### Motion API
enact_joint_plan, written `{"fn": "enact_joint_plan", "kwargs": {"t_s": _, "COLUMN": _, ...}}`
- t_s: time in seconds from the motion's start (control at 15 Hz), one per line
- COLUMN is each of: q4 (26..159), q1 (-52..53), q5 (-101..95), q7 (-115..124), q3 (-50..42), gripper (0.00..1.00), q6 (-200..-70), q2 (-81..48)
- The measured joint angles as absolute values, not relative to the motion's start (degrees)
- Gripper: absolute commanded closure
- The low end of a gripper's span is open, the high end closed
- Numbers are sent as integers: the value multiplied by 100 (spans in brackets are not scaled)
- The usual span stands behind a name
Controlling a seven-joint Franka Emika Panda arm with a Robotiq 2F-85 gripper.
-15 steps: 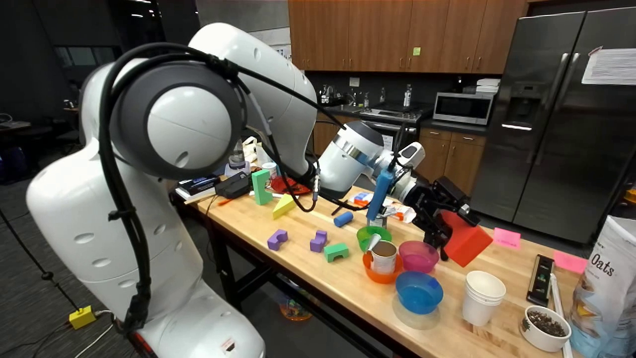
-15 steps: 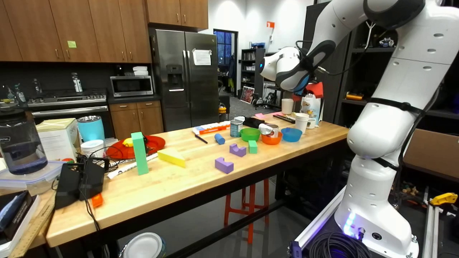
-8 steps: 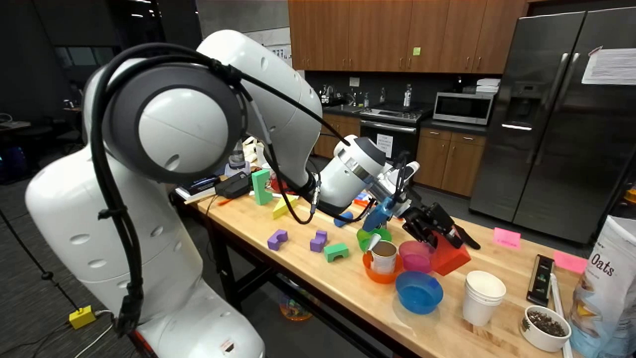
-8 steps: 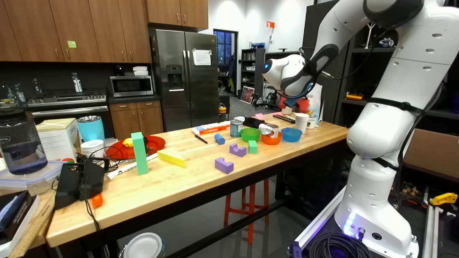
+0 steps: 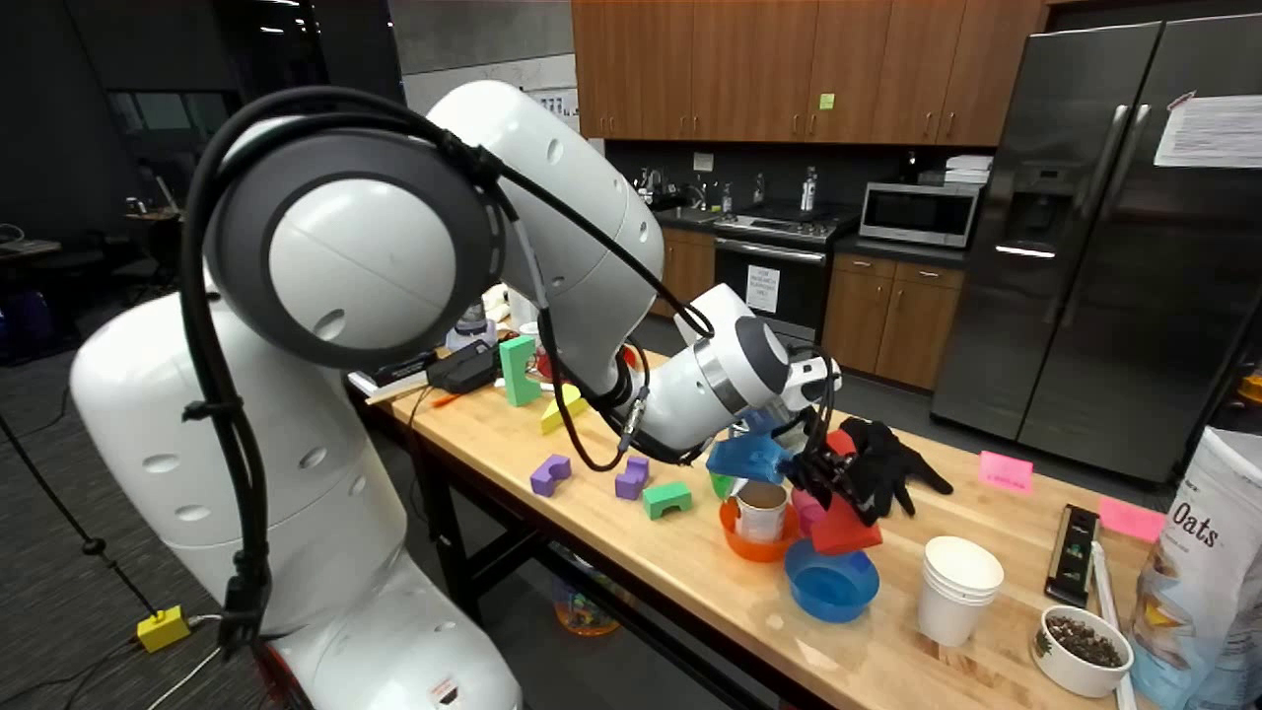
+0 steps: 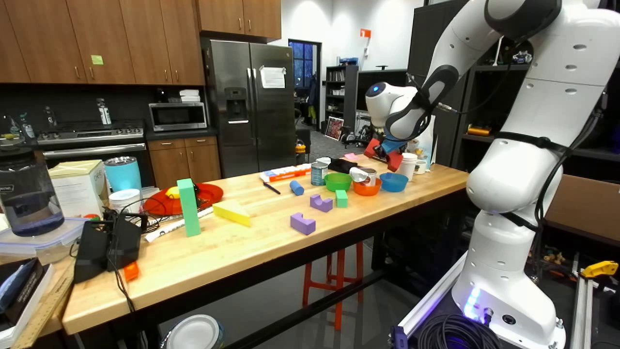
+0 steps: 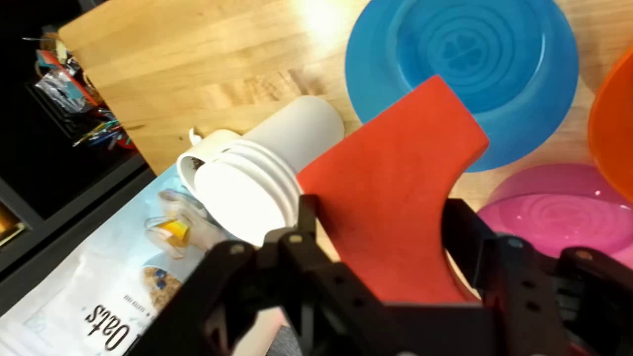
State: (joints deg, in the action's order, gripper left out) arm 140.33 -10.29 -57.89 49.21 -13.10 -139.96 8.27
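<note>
Gripper point(image 7: 382, 217) clamped on red block point(image 7: 390, 158) — jaws partway apart, block between. Block tilted, near blue bowl point(image 7: 465, 49).

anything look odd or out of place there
Two oddities: an open can sits inside the orange bowl, an unusual place for it, and a stray black glove lies on the wooden table. The red block is tilted, but the gripper holds it. I see no spill.

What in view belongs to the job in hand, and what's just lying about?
In the job:
end effector, gripping
red block, held
perhaps blue bowl, close by

Apparently just lying about:
yellow wedge
blue cylinder
purple blocks
black glove
bag of oats
</note>
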Motion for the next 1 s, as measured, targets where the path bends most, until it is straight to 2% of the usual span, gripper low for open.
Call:
{"fn": "enact_joint_plan", "kwargs": {"t_s": 0.73, "q4": 14250, "q1": -1189, "q5": -4441, "q7": 3846, "q3": -1344, "gripper": 61, "q6": -15077, "q2": 416}}
{"fn": "enact_joint_plan", "kwargs": {"t_s": 0.8, "q4": 14250, "q1": -1189, "q5": -4347, "q7": 3762, "q3": -1344, "gripper": 11, "q6": -15116, "q2": 389}}
{"fn": "enact_joint_plan", "kwargs": {"t_s": 1.0, "q4": 14244, "q1": -1190, "q5": -4085, "q7": 3508, "q3": -1342, "gripper": 2, "q6": -15153, "q2": 338}}
